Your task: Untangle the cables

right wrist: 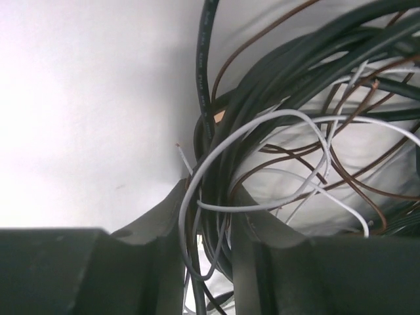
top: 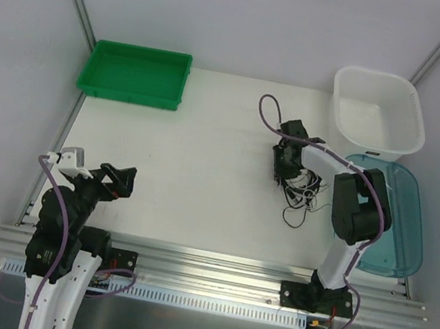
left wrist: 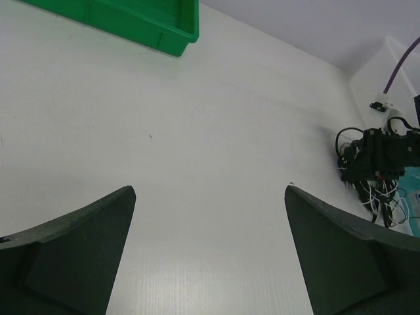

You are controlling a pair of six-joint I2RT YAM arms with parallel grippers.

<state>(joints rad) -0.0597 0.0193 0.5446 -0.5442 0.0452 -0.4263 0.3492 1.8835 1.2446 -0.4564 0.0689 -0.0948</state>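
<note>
So the cables [top: 304, 194] are in one messy heap on the right half of the white surface [top: 197, 152], just beside the right arm's upright part and near the clear blue tray [top: 399, 232]. It's mostly black cords, with thin white and brown ones looped through.

The right claw [top: 286, 163] is down on the far side of that heap. Up close its fingers [right wrist: 164, 226] are pinched narrow, with a bunch of black and white strands [right wrist: 210, 216] running right between them, so it's got hold of part of the tangle.

The left claw [top: 120, 182] is well apart, over at the near left. It's spread wide with nothing in it, just bare surface between the two fingers [left wrist: 79, 249].

A green tray [top: 134, 74] sits at the far left and a white tub [top: 378, 115] at the far right.
</note>
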